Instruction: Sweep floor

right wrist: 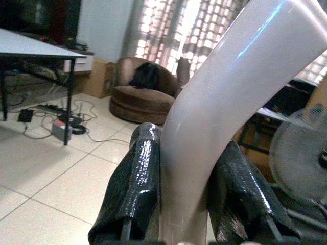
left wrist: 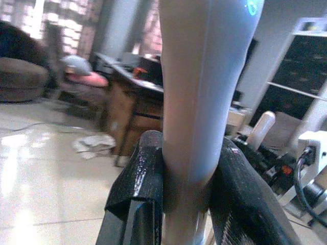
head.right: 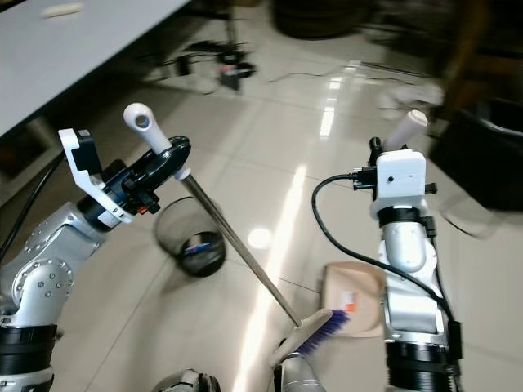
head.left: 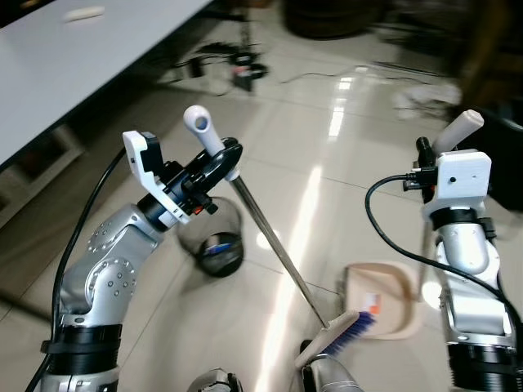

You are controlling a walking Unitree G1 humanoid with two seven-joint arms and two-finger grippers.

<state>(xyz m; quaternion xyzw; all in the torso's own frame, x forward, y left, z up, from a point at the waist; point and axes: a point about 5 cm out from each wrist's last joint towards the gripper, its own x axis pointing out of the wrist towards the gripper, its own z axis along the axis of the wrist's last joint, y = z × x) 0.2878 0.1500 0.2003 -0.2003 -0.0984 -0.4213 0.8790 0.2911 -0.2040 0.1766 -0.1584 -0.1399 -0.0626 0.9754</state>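
A glossy tiled floor (head.left: 327, 171) seen from above, with the robot's two silver arms reaching into the scene. At far left, a white table (head.left: 73, 57) runs along the edge.

The left gripper (head.left: 219, 159) is raised at mid-left, its two black fingers (left wrist: 138, 189) clamped around the pale grip of a broom handle (head.left: 270, 237). The handle's rounded white end pokes up past the gripper, and its thin metal shaft slants down toward the lower centre. There the broom head (head.left: 339, 333), with blue bristles, rests on the floor, touching the front lip of a beige dustpan (head.left: 384, 298).

Just below the left gripper, a small dark mesh wastebasket (head.left: 214, 241) stands upright on the floor.

At right, the right gripper (right wrist: 186, 189) holds the dustpan handle (head.left: 458, 129), a pale curved tube squeezed between its black fingers (right wrist: 135, 189). The dustpan lies on the floor just beside this arm.

Cables and a power strip (head.left: 241, 69) lie on the tiles farther back.
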